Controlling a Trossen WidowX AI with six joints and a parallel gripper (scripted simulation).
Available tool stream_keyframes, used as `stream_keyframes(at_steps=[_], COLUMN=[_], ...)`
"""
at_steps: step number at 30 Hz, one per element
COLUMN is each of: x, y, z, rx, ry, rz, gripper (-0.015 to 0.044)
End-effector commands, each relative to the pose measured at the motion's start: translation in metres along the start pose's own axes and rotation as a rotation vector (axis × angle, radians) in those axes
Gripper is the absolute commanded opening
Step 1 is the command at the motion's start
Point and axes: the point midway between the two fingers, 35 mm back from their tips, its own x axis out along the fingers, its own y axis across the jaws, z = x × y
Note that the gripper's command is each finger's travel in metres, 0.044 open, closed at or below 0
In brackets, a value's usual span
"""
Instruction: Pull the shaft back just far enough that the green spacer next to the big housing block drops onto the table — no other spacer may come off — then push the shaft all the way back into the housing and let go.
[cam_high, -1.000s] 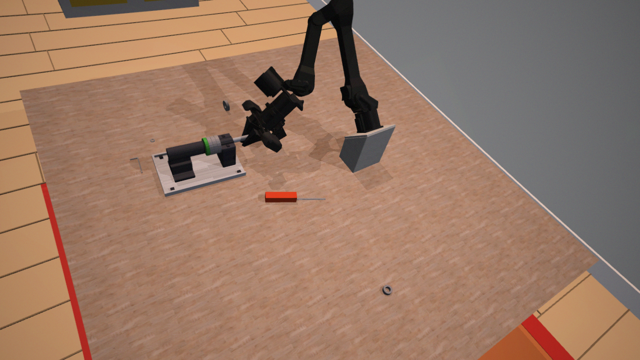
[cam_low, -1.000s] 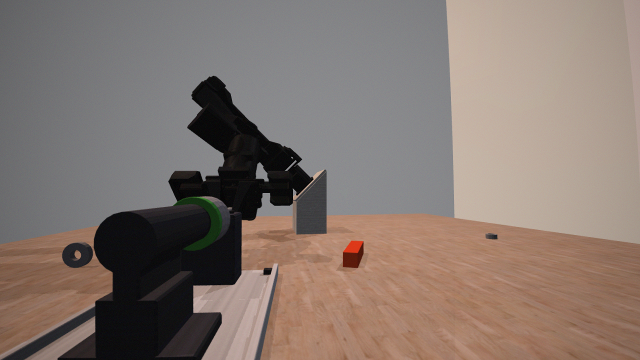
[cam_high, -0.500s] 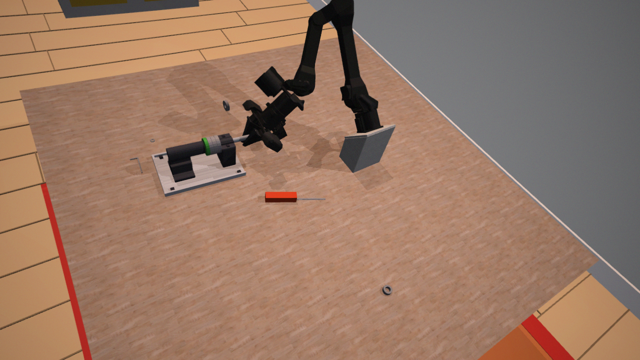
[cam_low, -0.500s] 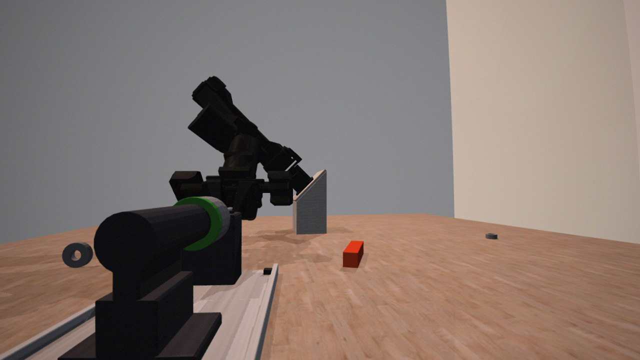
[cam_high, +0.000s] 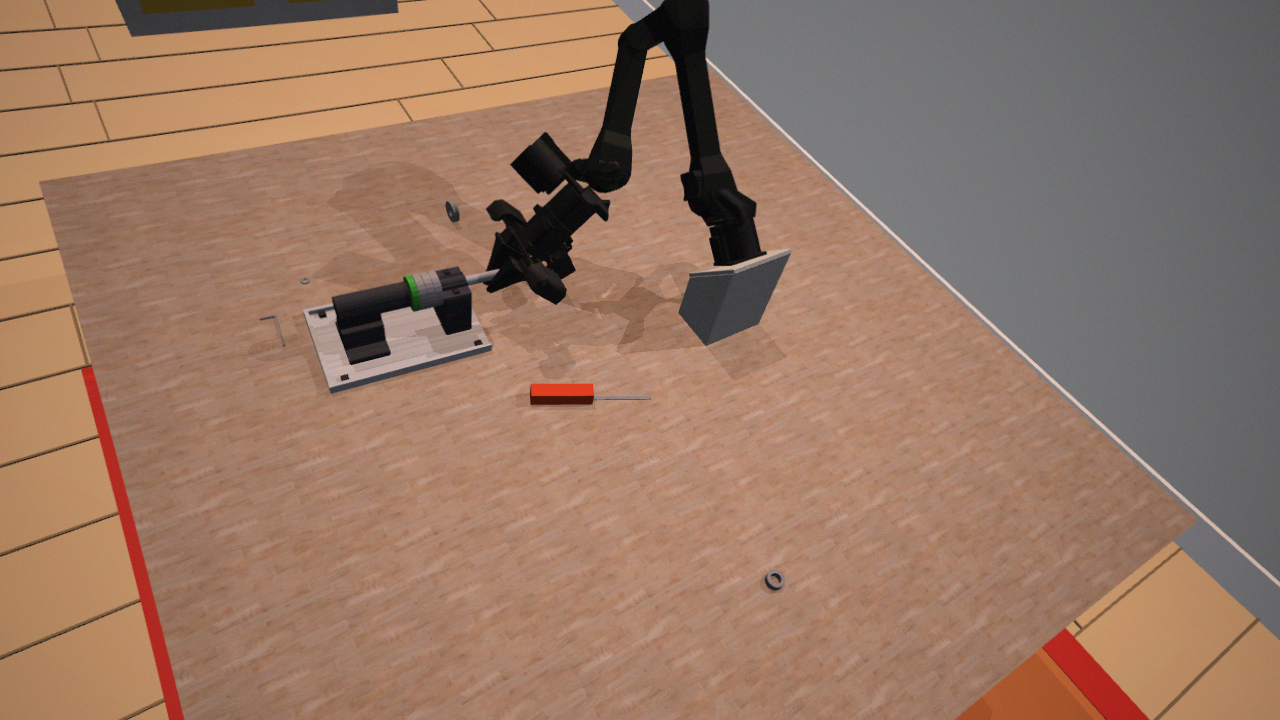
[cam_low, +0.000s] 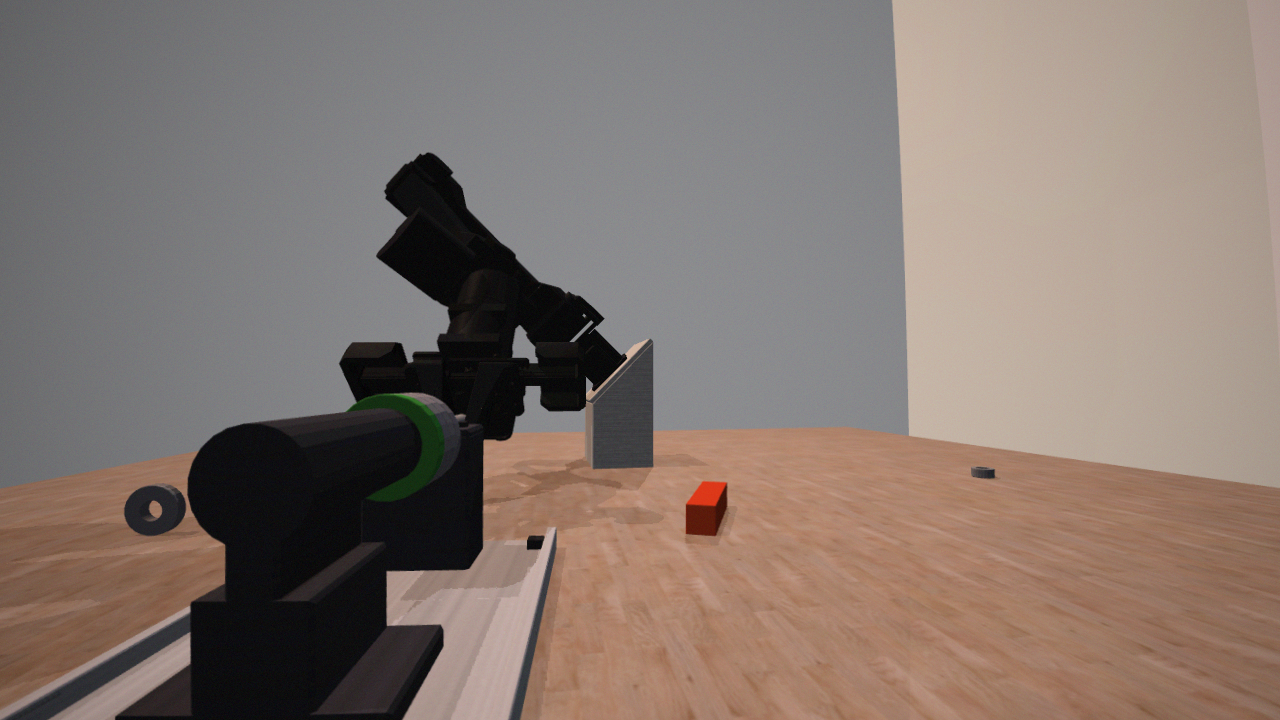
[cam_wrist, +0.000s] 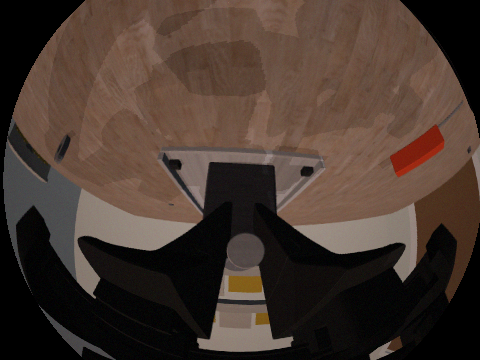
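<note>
My gripper is shut on the shaft, near its outer end. The shaft runs through the black support block. The green spacer sits beside the end of the black housing block, in line with the shaft. Several grey spacers sit between it and the support block, side by side with no visible gap. The shaft's inner end is hidden. Both blocks stand on the white base plate.
A red-handled screwdriver lies in front of the fixture. One dark ring stands behind it; another lies far off. A hex key lies beyond the housing. The arm's grey base stands at the right.
</note>
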Motion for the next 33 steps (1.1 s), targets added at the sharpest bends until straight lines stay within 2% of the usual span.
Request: stream_keyframes(at_steps=[1, 33], x=[-0.0010, -0.0040], y=[0.0007, 0.0007], z=[0.0007, 0.0038], rx=[-0.006, -0.006], ry=[-0.001, -0.002], rz=[0.003, 0.003], gripper=[0.0000, 0.0000])
